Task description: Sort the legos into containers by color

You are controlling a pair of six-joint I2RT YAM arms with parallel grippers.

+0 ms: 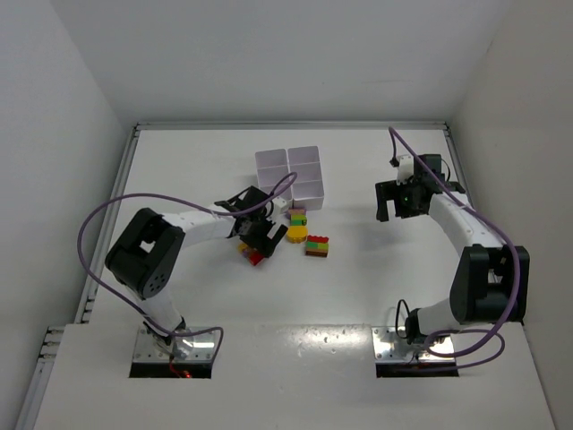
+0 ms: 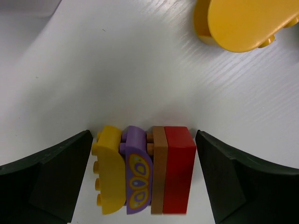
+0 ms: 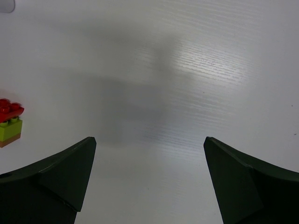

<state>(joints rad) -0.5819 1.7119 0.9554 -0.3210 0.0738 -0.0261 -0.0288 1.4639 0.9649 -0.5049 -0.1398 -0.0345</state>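
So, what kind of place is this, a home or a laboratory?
Probably a robot laboratory cell: the left arm and right arm bolted to a white table, plain white walls around it, and a divided tray beside toy bricks.

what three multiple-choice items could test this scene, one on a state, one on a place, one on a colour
1. The right gripper is:
A. shut on a red brick
B. shut on a green brick
C. open, holding nothing

2. The four-colour clump lies:
A. between the fingers of the left gripper
B. far from both grippers
C. under the right gripper

3. In the left wrist view, the clump's rightmost brick is:
A. green
B. red
C. blue

Answers:
1 C: its fingers stand wide apart, with only table between them.
2 A: the left wrist view shows a dark finger on each side of it.
3 B: red sits beside orange, then purple, then yellow.
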